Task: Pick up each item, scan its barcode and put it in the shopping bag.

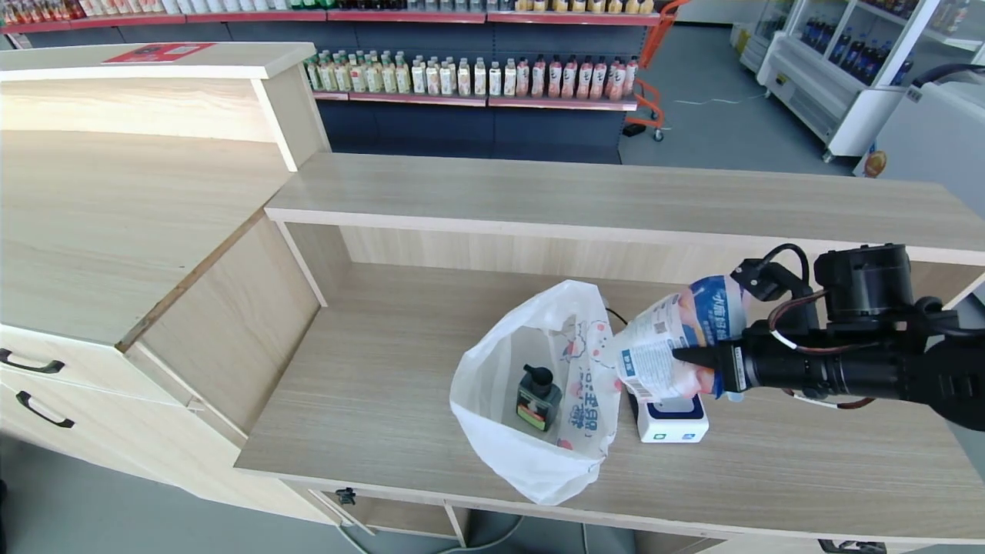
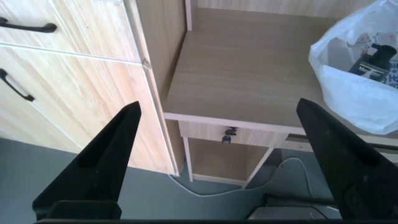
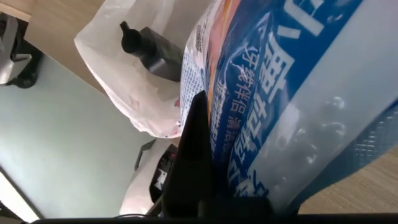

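Note:
My right gripper (image 1: 696, 348) is shut on a blue, white and pink refill pouch (image 1: 669, 338). It holds the pouch just above a small white scanner box (image 1: 671, 422) on the wooden counter (image 1: 385, 369). The pouch's printed label faces up. Left of the scanner stands the white shopping bag (image 1: 531, 454), mouth open, with a dark pump bottle (image 1: 538, 397) inside. In the right wrist view the pouch (image 3: 298, 106) lies against a black finger (image 3: 194, 155), with the bag (image 3: 124, 87) and bottle (image 3: 149, 50) beyond. My left gripper (image 2: 214, 168) hangs open higher than the counter's front edge.
A raised shelf (image 1: 616, 192) runs along the back of the counter, and a taller cabinet with black-handled drawers (image 1: 38, 385) stands on the left. A cable runs behind the bag. Store shelves of bottles (image 1: 469, 77) line the far aisle.

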{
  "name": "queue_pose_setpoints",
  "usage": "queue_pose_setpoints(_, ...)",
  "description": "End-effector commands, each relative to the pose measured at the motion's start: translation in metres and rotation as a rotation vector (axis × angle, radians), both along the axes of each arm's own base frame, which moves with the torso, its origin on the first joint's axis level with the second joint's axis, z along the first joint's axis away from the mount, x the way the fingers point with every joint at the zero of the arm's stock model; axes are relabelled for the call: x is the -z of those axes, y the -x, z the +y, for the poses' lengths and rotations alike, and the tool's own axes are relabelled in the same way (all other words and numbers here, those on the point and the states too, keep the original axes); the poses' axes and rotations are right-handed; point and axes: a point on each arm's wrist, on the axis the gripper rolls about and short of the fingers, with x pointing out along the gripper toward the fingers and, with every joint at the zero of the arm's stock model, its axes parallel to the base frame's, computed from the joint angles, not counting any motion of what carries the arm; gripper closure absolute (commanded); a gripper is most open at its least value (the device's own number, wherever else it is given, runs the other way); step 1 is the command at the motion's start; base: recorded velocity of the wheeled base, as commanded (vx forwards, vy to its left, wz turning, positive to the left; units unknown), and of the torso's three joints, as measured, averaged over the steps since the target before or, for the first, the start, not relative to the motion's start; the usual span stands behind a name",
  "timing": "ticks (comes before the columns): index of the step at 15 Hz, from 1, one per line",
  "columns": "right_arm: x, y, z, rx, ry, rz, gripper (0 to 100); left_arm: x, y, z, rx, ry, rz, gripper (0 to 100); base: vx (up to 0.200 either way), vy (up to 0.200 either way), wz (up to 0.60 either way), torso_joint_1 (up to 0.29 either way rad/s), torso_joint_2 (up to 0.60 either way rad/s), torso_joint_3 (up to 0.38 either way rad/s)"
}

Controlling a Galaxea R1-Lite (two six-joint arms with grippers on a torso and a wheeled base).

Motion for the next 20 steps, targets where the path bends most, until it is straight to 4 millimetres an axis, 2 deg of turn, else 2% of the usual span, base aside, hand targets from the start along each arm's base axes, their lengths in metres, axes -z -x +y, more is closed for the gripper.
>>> queue_pose_setpoints(1,0.020,-0.024,0.016,-0.083,-0.025,0.016,100,0.000,0.000,0.000,-0.001,0.000,0.000,0,0.000,0.000,0.00,0.000,0.00,0.000)
queue_pose_setpoints(4,0.038,-0.035,0.039,-0.178,-0.044,-0.009,100,0.000,0.000,0.000,-0.001,0.000,0.000,0,0.000,0.000,0.00,0.000,0.00,0.000)
queue_pose_setpoints(8,0.070,-0.054,0.046,-0.252,0.062,-0.038,100,0.000,0.000,0.000,-0.001,0.000,0.000,0,0.000,0.000,0.00,0.000,0.00,0.000)
queue_pose_setpoints(17,0.080,-0.072,0.061,-0.288,0.076,-0.068,100,0.000,0.000,0.000,-0.001,0.000,0.000,0,0.000,0.000,0.00,0.000,0.00,0.000)
queue_pose_setpoints(18,0.079,-0.072,0.060,-0.286,0.078,-0.071,0,0.000,0.000,0.000,-0.001,0.000,0.000,0,0.000,0.000,0.00,0.000,0.00,0.000)
queue_pose_setpoints(20,0.076,-0.073,0.060,-0.280,0.070,-0.094,0,0.000,0.000,0.000,-0.001,0.000,0.000,0,0.000,0.000,0.00,0.000,0.00,0.000)
